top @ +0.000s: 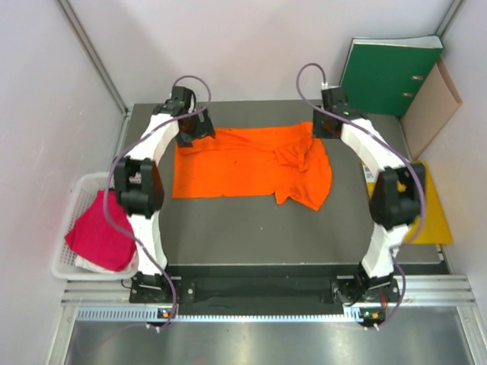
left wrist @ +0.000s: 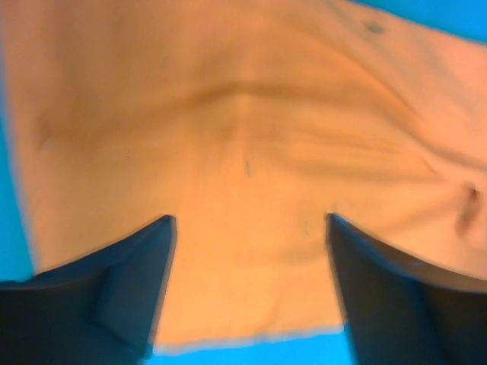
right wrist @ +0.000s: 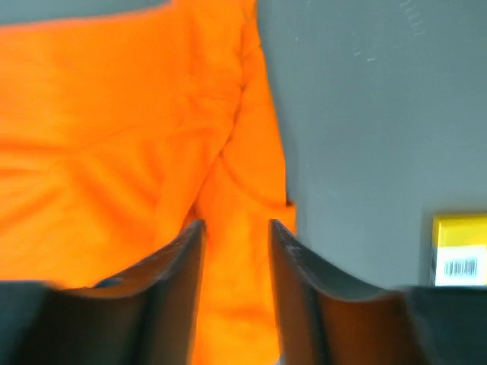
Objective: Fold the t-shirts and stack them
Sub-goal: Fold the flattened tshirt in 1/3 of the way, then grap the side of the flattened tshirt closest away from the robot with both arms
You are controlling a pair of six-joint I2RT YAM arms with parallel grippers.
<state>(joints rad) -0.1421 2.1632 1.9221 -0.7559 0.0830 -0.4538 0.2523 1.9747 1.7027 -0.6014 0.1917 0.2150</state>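
A bright orange t-shirt (top: pixel 236 163) lies spread on the grey table (top: pixel 251 228), its right part bunched into folds (top: pixel 304 171). My left gripper (top: pixel 189 137) hovers over the shirt's far left corner. In the left wrist view its jaws (left wrist: pixel 249 220) stand wide open over flat orange cloth (left wrist: pixel 243 114), gripping nothing. My right gripper (top: pixel 325 131) is over the far right corner. Its jaws (right wrist: pixel 237 224) stand partly open above a fold of orange cloth (right wrist: pixel 137 137), which shows in the gap between them. A magenta-pink t-shirt (top: pixel 99 232) lies crumpled in the basket at the left.
The white mesh basket (top: pixel 80 190) stands off the table's left edge. A green binder (top: pixel 388 72) and a brown folder (top: pixel 432 114) lean at the back right. A yellow envelope (top: pixel 432 217) (right wrist: pixel 459 251) lies at the right edge, beside the right arm.
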